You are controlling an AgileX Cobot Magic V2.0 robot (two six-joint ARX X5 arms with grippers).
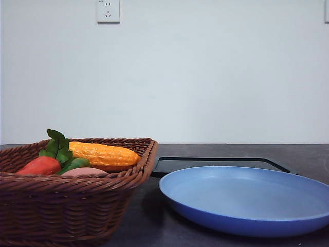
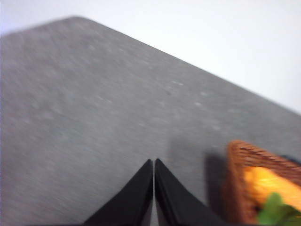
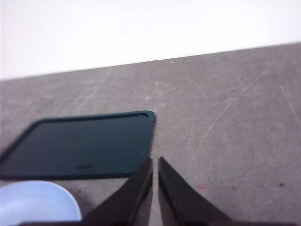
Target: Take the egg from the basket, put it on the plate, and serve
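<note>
Orange corn (image 1: 104,155) and carrot (image 1: 40,165) crowding egg (image 1: 82,172)

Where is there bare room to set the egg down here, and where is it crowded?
The plate is bare across its whole face, right of the basket. The tray behind it is bare too. The basket is crowded: the egg lies among the corn and carrot.

Each wrist view shows 2 matte black, smooth, wedge-shaped fingers, left (image 2: 136,197) and right (image 3: 131,197), tapering to narrow tips.
</note>
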